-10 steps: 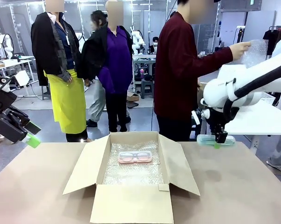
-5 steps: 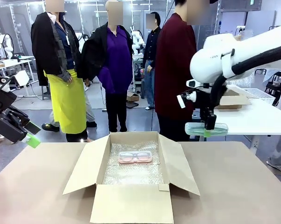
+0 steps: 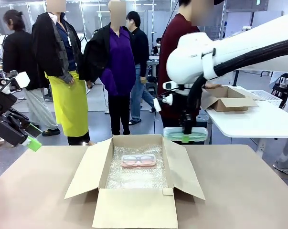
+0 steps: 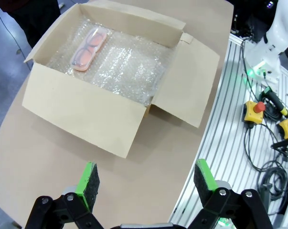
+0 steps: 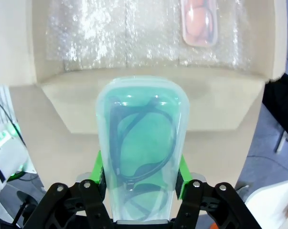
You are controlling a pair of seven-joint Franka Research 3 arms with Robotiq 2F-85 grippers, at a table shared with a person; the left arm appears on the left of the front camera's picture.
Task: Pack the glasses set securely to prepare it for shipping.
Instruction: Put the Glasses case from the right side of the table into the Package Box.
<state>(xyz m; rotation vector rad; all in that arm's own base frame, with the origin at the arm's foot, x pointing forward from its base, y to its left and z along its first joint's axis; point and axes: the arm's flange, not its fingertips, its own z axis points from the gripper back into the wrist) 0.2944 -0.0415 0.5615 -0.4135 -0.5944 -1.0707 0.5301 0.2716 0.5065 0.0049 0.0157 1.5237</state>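
The pale pink glasses case (image 3: 138,161) lies on bubble wrap inside the open cardboard box (image 3: 86,171), toward its far end; it is also in the left wrist view (image 4: 88,48) and the right wrist view (image 5: 199,21). My right gripper (image 3: 186,137) is shut on the mint green case (image 3: 185,134), holding it flat in the air just above the box's right flap. In the right wrist view the green case (image 5: 142,148) sits between the green pads (image 5: 99,170), over the flap. My left gripper (image 4: 143,180) is open at the far left, clear of the box, with nothing between its fingers.
Bubble wrap (image 3: 136,176) lines the box floor. The box's four flaps are spread open. A person in a dark red top (image 3: 175,67) stands behind the far edge. A white side table (image 3: 258,119) with another small box (image 3: 229,98) is at the right.
My right arm has carried the mint green case leftward from the table's right side to just over the box's right flap. The left arm has stayed still.
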